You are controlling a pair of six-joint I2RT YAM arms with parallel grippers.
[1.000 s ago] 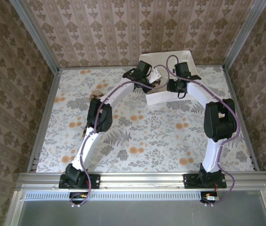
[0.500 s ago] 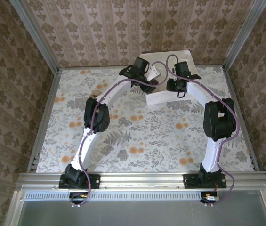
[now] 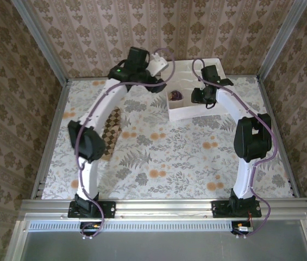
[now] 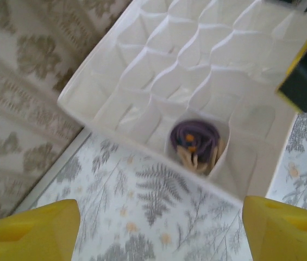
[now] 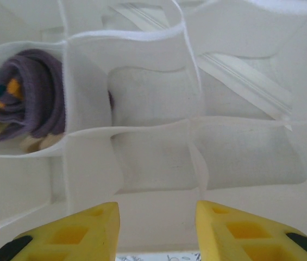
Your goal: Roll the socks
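Note:
The dark purple sock [image 3: 176,97] sits rolled in a near-left cell of the white divider box [image 3: 188,112]. In the left wrist view the roll [image 4: 194,142] shows tan and orange at its centre. My left gripper [image 3: 157,69] hangs raised to the left of the box, open and empty [image 4: 161,231]. The brown-tan argyle sock [image 3: 112,132] lies flat on the table, partly under the left arm. My right gripper [image 3: 200,98] is low over the box's near side, open [image 5: 156,231] with nothing between its fingers; the purple roll [image 5: 28,103] is in the next column of cells to its left.
The box [image 4: 104,109] stands against the back wall at centre right, with several empty cells [image 5: 153,98]. The floral tablecloth [image 3: 164,157] is bare in the middle and at the right. Metal rails [image 3: 52,136] edge the table.
My left gripper opened, let go of the rolled purple sock in its cell, and rose back to the left. The arm's swing uncovered the argyle sock. The right arm barely moved.

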